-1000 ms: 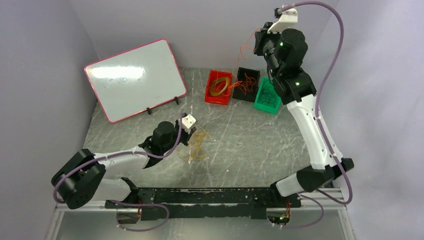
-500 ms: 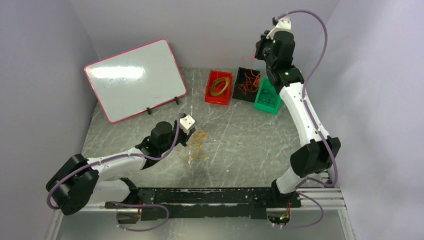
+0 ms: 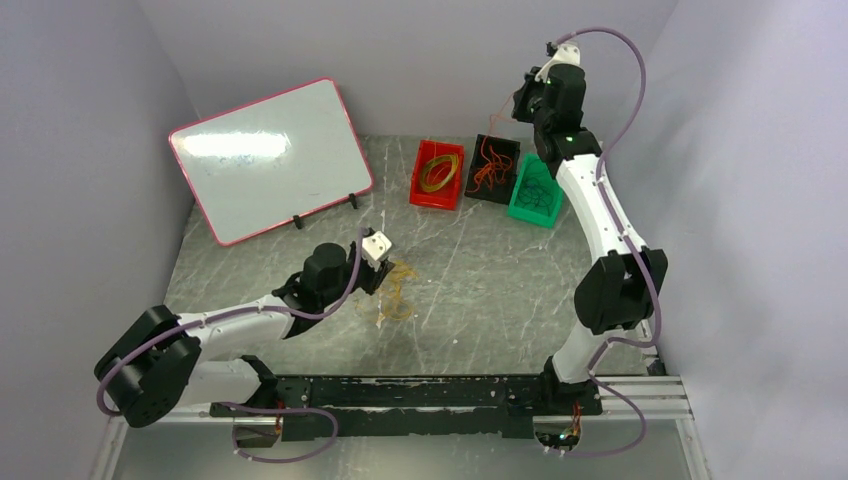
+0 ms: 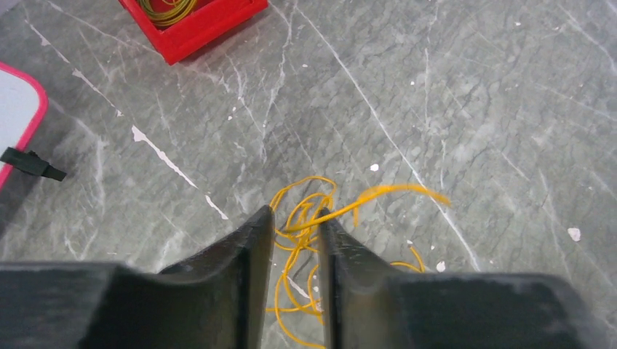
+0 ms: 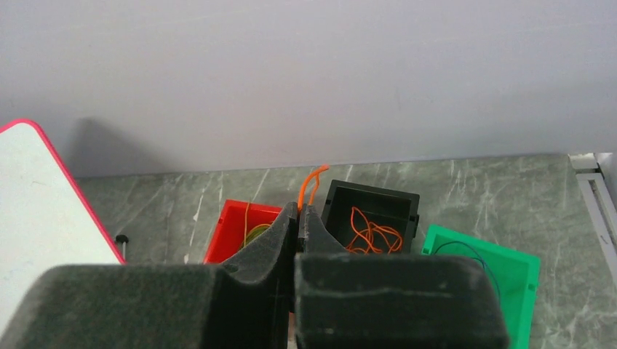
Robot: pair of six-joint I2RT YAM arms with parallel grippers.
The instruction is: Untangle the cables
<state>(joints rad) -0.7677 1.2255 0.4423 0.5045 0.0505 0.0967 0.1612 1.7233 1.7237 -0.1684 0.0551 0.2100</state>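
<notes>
Yellow cables point(image 3: 397, 292) lay in a loose tangle on the desk point(image 3: 500, 280), left of center. Left end effector point(image 4: 295, 212) sat low over them, jaws slightly parted, yellow strands running through the gap. Orange cable point(image 5: 311, 182) was pinched in the closed right end effector point(image 5: 298, 211), up above the black bin point(image 5: 371, 191). 3 bins stood at the back: red bin point(image 3: 418, 182) with yellow loops, black bin with orange, green bin point(image 3: 530, 216) with dark ones.
</notes>
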